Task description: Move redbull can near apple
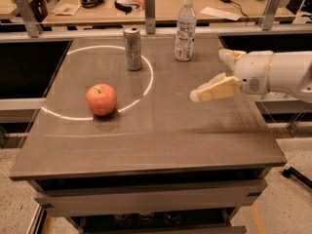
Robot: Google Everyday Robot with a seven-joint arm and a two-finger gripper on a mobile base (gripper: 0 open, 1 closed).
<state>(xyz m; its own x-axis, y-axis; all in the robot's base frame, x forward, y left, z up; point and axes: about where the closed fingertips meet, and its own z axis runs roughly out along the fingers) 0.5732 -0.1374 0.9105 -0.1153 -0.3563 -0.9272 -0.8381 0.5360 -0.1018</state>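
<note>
The redbull can (132,48), slim and silver-grey with dark markings, stands upright at the back of the table, on a bright ring of light. The red-orange apple (101,99) sits in front of it and to the left, inside the ring. My gripper (208,74) comes in from the right over the table, above the surface, well to the right of the can and the apple. Its two cream fingers (215,89) are spread apart and hold nothing.
A clear plastic bottle (185,29) with a white cap stands at the back, right of the can and just behind my gripper. The grey table (146,140) has a metal rail (149,6) behind it, and a cluttered desk lies beyond.
</note>
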